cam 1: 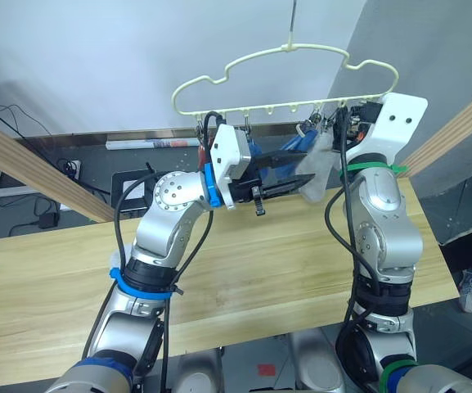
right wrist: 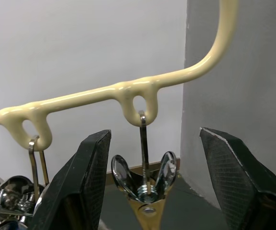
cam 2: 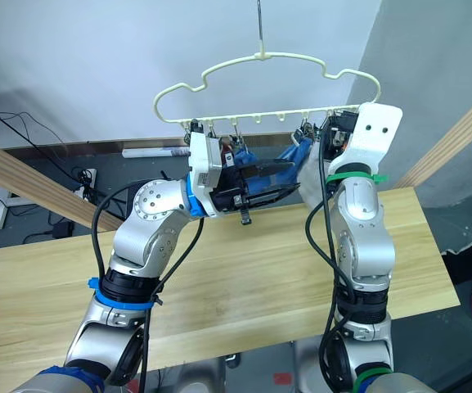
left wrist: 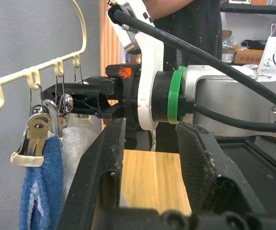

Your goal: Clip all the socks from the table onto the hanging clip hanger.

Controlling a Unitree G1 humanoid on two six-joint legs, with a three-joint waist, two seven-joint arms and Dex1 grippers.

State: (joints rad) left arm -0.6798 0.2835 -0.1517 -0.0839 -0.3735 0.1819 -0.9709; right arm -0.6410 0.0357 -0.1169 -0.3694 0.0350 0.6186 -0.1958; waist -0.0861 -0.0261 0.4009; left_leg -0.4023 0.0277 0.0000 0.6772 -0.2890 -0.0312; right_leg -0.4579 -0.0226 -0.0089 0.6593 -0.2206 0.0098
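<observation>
Both claws up at the clip hanger (cam 1: 285, 78), right claw lined up on the end clip

My right claw (right wrist: 149, 182) stands wide open with the end clip (right wrist: 145, 179) between its fingers (right wrist: 80, 184), touching neither; I judge the step is to squeeze that clip's wings, so I would close squarely on both wings below the wire loop and keep the hanger from swinging; my left claw (left wrist: 149, 177) is open and empty at centre frame in the head views, aimed at the right wrist; the grey sock (cam 1: 321, 168) hangs at upper right under the bar, a blue sock (left wrist: 37, 187) clipped just beside it. Counted: one hanger; two claws; one grey and at least one blue sock plainly seen; a pale one left on the tabletop (cam 1: 260, 270), mostly hidden behind my left arm; the clip total I cannot tell.
</observation>
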